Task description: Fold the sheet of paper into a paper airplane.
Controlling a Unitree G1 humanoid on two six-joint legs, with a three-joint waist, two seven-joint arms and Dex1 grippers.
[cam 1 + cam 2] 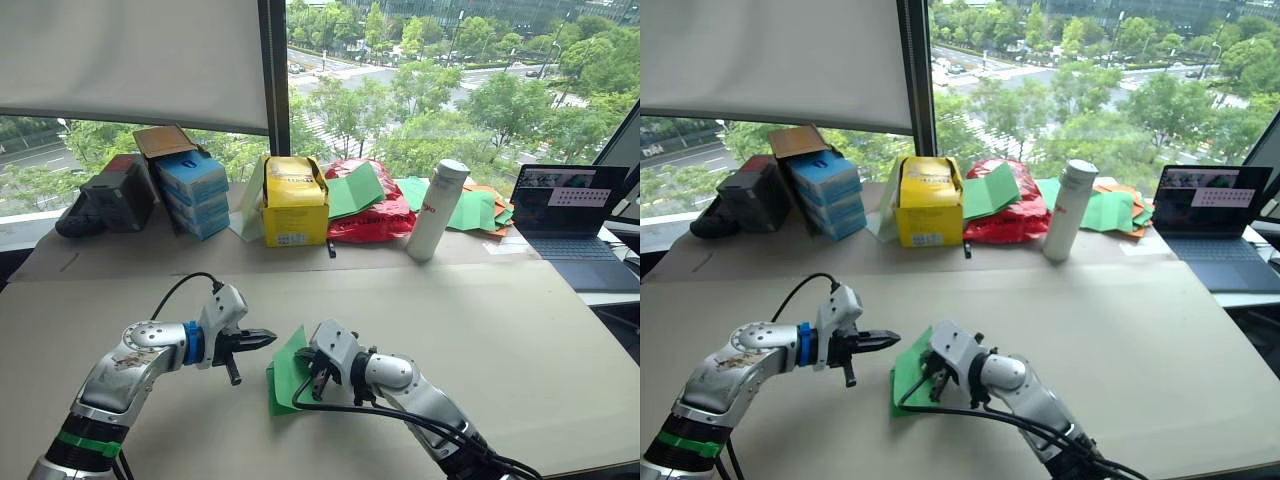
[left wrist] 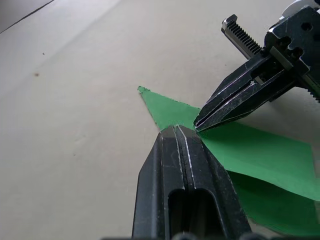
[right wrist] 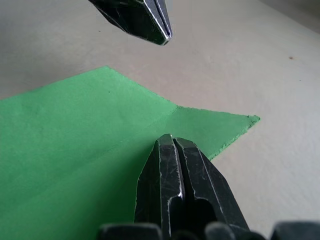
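The sheet of paper is bright green and lies part-folded on the beige table, with a crease along it and one pointed corner. My right gripper is shut, and its tip rests on the sheet at the crease near that corner. Just left of the sheet, my left gripper is also shut with nothing in it, its tip level and pointing at the sheet's upper edge. In the left wrist view the two tips almost meet over the sheet.
Along the far edge by the window stand a stack of blue boxes, a yellow box, a red plastic bag, a white bottle, a heap of green and orange sheets and a laptop.
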